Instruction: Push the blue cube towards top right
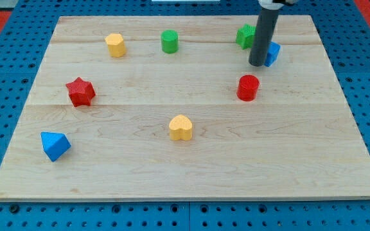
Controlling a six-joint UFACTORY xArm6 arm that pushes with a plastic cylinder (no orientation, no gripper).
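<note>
You have no pincer in view, only a rod; my tip touches the blue cube's left face, near the tabletop's top right. The cube looks light, rigid and free-sliding: push low at its lower-left face, centred, or it may spin.

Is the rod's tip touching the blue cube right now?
Cannot tell. In the camera view, my tip overlaps the left edge of the blue cube, hiding that side, so neither contact nor a gap shows plainly.
</note>
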